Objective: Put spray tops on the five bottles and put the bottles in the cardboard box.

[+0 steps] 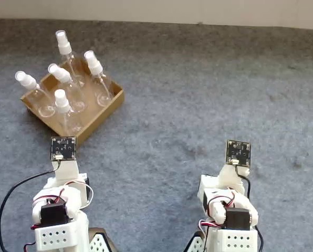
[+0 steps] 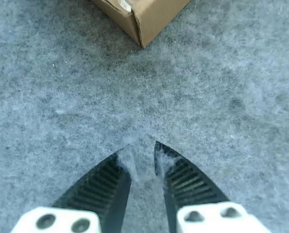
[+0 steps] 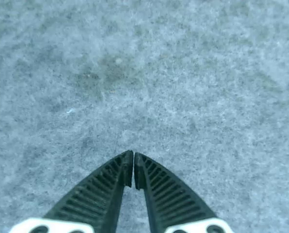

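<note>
High view: five bottles [image 1: 67, 89], each wearing a spray top [image 1: 63, 43], stand inside the cardboard box [image 1: 103, 117]. Both arms sit folded short of the cardboard box, so the task looks complete.

Left wrist view: left gripper [image 2: 143, 148] is empty, its fingers narrowly parted, near the cardboard box [image 2: 147, 19].

Right wrist view: right gripper [image 3: 134, 158] has its tips touching and holds nothing, over grey felt [image 3: 193, 73] well apart from the cardboard box.

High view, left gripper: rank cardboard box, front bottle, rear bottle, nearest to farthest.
1. cardboard box, near corner just ahead of left gripper.
2. front bottle, at the box's near side.
3. rear bottle, at the box's far side.
</note>
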